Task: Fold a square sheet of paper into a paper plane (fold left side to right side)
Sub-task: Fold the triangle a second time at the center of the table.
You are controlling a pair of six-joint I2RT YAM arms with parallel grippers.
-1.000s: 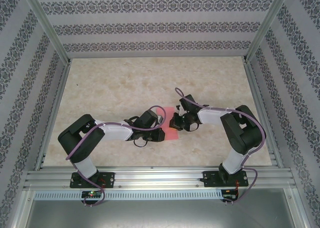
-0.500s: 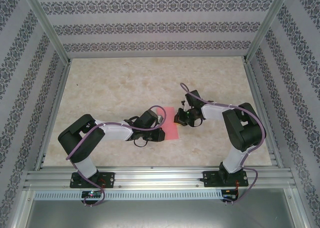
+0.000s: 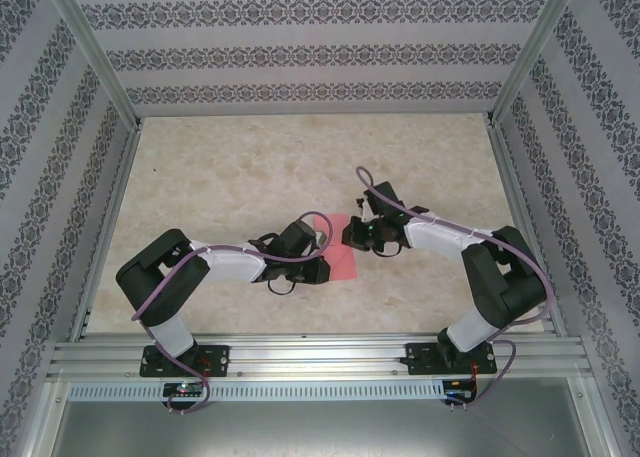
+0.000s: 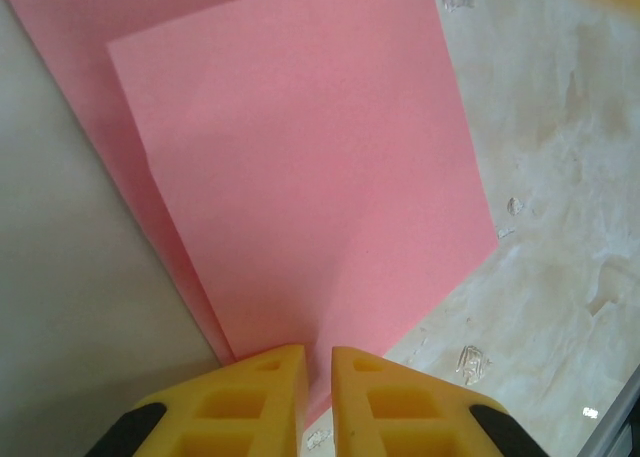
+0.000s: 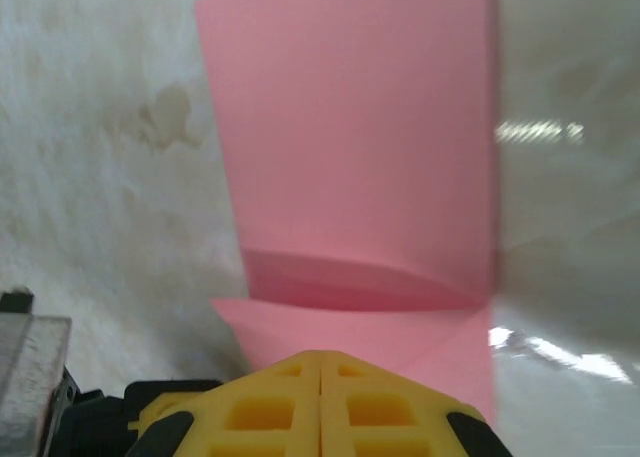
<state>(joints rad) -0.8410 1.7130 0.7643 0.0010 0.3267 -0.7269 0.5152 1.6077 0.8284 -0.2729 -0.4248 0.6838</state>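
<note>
The salmon-pink square sheet of paper [image 3: 341, 256] lies on the table between my two grippers, folded over so one layer lies on another. In the left wrist view the upper layer [image 4: 320, 177] stops short of the lower one's left edge. My left gripper [image 3: 323, 267] is at the sheet's left side; its yellow fingers stand a narrow gap apart over the near edge [image 4: 318, 362]. My right gripper [image 3: 353, 241] is at the sheet's upper right, shut [image 5: 320, 362], its tip raised above the paper, while a flap of the paper [image 5: 360, 127] bulges up just ahead.
The beige marbled table [image 3: 250, 167] is fenced by aluminium rails and patterned walls on three sides. Purple cables loop over both arms close to the paper.
The right gripper drew back to the upper right off the sheet, then edged back left to its corner as its elbow swung out right. The left arm has stayed still.
</note>
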